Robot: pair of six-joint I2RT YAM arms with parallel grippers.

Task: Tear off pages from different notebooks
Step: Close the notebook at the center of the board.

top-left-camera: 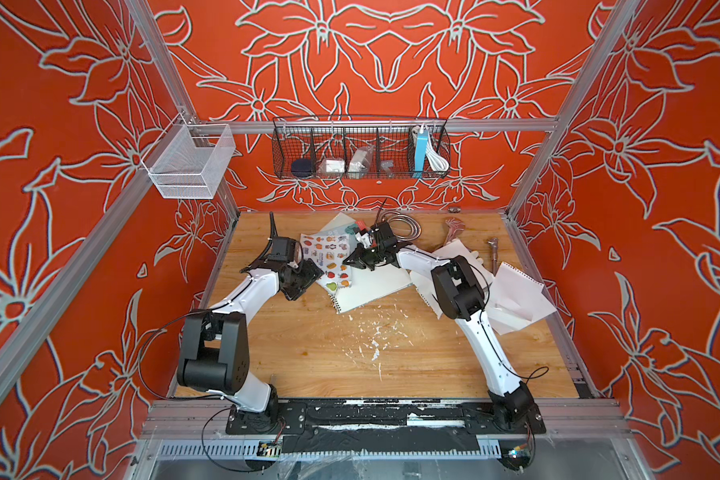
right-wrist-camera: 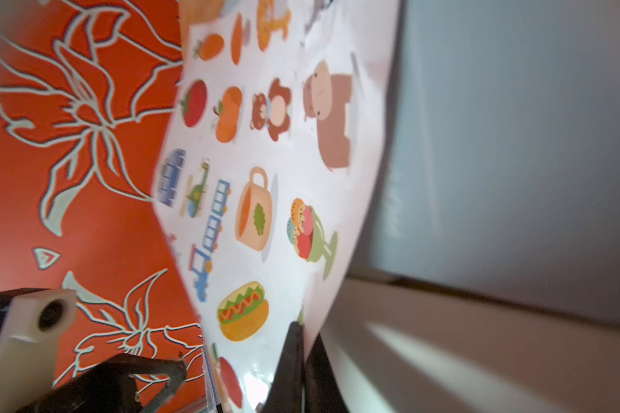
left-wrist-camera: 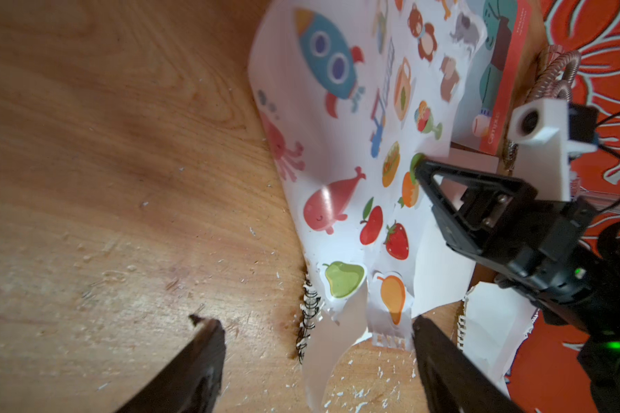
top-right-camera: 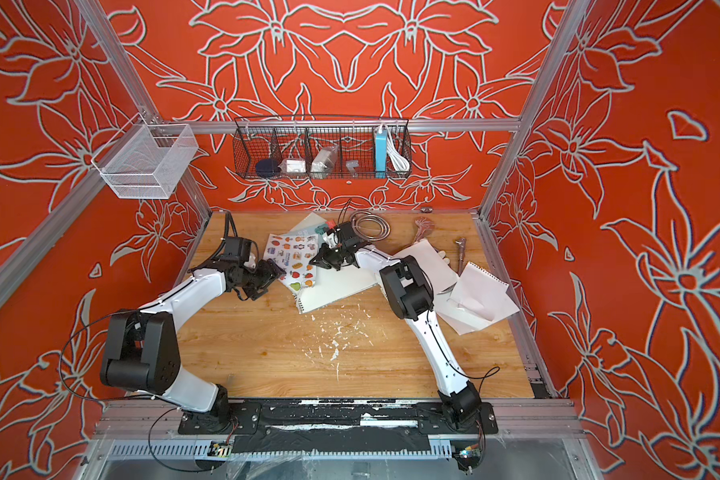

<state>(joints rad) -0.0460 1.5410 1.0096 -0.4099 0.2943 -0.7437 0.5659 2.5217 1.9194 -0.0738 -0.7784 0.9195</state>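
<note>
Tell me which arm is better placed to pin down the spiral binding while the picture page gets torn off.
Left. The left gripper hovers open at the spiral binding, while the right gripper is shut on the picture page at its far edge, so it likely pulls.

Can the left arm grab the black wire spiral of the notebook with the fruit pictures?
Probably yes. The open left gripper hovers right at the black wire spiral of the white picture-covered notebook, with nothing lying between them.

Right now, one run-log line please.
right gripper: shut on picture notebook cover edge | left gripper: open, near its spiral, empty | torn pages: piled beside right arm
</note>
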